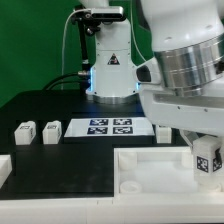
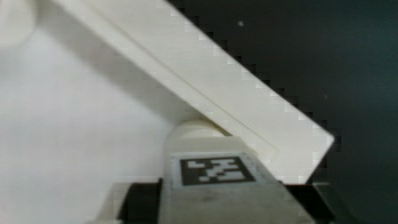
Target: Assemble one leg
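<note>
End effector (image 1: 206, 158) pinches a marker-tagged leg (image 2: 214, 162) at the white panel's (image 1: 150, 172) raised rim; three spare legs (image 1: 25, 131) sit on the desk (image 1: 50, 105).

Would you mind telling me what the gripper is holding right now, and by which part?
The gripper holds one leg, pinched by two opposite sides, its tagged face toward the wrist camera.

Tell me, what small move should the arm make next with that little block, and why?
Probably ease the leg straight down onto the panel corner. The pincer is shut on the leg, which sits right at that corner beside the raised rim. Whether it already touches the panel cannot be told.
</note>
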You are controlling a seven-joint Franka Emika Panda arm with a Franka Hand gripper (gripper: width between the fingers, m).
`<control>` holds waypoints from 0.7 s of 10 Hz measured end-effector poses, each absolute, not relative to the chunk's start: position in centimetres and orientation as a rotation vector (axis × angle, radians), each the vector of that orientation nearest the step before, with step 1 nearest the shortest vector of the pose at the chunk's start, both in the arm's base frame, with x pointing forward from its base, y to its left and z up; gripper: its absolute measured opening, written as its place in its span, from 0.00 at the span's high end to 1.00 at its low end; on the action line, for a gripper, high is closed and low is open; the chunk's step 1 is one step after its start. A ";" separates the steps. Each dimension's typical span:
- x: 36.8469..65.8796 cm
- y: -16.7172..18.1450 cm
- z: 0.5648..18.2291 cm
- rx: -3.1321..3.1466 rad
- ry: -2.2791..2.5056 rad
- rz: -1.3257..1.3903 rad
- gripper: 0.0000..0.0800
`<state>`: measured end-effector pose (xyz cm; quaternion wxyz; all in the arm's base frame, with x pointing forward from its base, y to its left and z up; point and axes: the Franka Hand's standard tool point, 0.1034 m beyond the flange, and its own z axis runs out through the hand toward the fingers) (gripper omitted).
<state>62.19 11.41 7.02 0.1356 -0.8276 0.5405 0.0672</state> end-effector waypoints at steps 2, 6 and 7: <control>62.2 11.6 7.0 -2.338 1.652 0.213 0.63; 62.2 11.6 7.0 -2.585 1.277 0.133 0.33; 62.3 11.9 7.2 -2.713 1.052 0.082 0.33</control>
